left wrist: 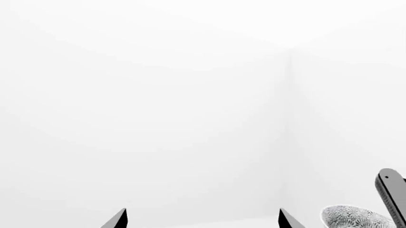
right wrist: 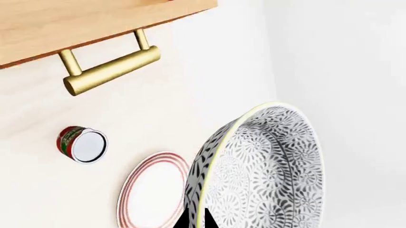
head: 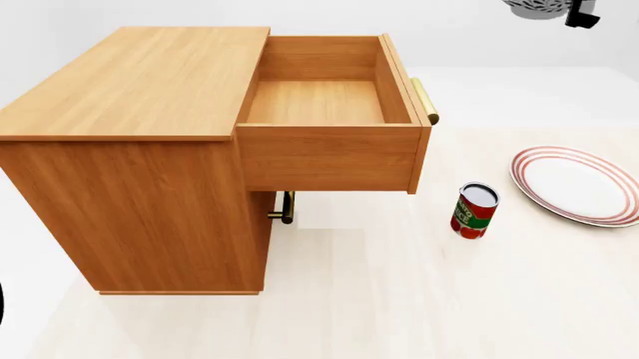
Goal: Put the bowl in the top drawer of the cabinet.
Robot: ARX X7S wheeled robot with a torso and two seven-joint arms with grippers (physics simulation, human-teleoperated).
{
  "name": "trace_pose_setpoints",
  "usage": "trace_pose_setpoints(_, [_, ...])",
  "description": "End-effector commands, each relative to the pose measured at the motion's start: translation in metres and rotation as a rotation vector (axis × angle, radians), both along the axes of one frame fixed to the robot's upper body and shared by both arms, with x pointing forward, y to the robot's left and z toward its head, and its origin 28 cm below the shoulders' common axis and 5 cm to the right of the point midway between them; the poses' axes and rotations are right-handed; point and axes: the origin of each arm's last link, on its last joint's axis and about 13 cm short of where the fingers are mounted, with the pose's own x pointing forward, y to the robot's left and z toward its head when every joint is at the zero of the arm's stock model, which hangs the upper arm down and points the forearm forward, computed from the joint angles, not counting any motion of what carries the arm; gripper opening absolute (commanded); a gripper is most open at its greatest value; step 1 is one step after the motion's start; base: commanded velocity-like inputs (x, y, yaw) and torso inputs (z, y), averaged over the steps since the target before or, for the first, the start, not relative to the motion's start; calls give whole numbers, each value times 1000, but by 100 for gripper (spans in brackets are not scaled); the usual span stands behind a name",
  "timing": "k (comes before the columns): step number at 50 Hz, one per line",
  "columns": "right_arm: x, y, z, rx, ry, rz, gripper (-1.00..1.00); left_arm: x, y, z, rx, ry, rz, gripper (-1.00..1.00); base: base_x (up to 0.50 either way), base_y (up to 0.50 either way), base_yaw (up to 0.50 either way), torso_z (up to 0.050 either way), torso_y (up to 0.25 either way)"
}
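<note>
The cabinet (head: 130, 149) fills the left of the head view, its flat top bare. Its top drawer (head: 325, 101) stands pulled fully out to the right, empty, with its brass bar handle (head: 423, 101) on the right-hand front. Below it, the lower drawer's handle (head: 286, 207) shows in shadow.

Right of the drawer, on the pale floor, stand a red can (head: 474, 211) and, further right, a white plate with red rim rings (head: 576, 185).

The bowl (right wrist: 266, 166) is lifted high at the far right, only its speckled underside peeking in at the head view's top edge. In the right wrist view it hangs tilted on edge, with the right gripper (right wrist: 197, 221) pinching its rim between dark fingertips.

So the bowl lies right of and well above the drawer's open box; the carry probably must go leftward over the handle, then down.

The left gripper (left wrist: 203, 219) holds nothing, its two tips spread apart against blank white.
</note>
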Motion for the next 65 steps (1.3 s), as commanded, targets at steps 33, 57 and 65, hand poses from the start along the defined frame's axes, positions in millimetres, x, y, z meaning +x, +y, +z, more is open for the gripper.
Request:
trace_pose_setpoints(33, [24,106,-8,-33,-117,542,-100,-12,-1,11,95,12,1,100,0,0,0,0,0])
trace_pose_setpoints(57, [21,117,-3,-63,-106,679,-100,-26,8,14,97,-35,-17,100,0,0,0,0,0])
trace_pose_setpoints(65, [21,117,-3,-85,-114,683,-100,-26,8,13,106,-48,-20,100,0,0,0,0,0])
